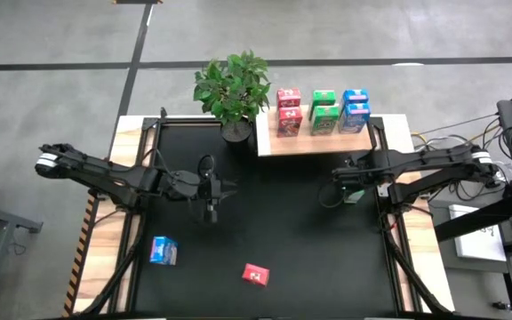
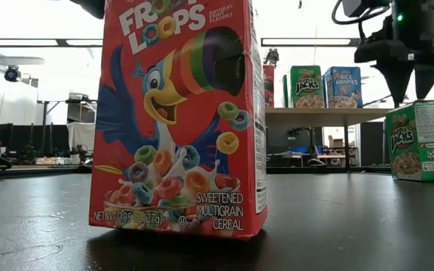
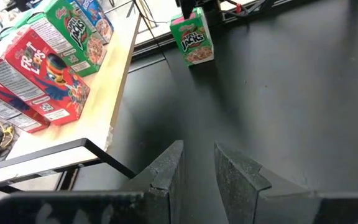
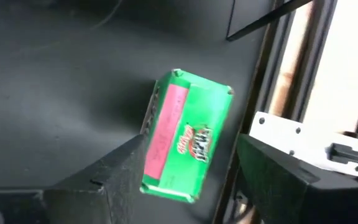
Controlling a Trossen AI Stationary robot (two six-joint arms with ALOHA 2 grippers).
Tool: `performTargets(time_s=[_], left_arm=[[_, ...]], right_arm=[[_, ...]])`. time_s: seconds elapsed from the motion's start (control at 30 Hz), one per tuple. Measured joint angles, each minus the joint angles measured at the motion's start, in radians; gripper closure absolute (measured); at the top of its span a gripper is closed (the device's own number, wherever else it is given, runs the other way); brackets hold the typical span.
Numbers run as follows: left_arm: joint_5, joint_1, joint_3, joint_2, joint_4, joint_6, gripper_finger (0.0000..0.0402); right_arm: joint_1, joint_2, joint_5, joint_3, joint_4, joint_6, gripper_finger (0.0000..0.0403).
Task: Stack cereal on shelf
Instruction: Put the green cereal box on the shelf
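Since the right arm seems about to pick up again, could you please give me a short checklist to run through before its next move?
1. Right claw open, fingers either side of the green box: ok.
2. Green box upright on the black table, free of the fingers: ok.
3. Free room on the shelf beside the boxes already there: cannot tell.
4. Left claw empty, parked mid-table, clear of the right arm: ok.
5. Blue box and red box waiting on the near table, out of the path: ok.

Two dark jointed arms (white collars at shoulders), black pincer fingers (image 3: 166, 180)
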Motion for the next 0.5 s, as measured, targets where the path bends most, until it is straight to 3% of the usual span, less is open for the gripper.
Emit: performTargets(time_s=[0.33,0.5], left_arm=[[0.000,0.000,0.000,0.000,0.007,0.005,0.0329],[0.000,0.000,0.000,0.000,0.008,0.004,0.0329]], right_arm=[[0.000,0.000,0.027,-0.105,0.068,0.036,0.0158],[0.000,0.000,0.026,-0.110,0.073,0.032,0.0188]])
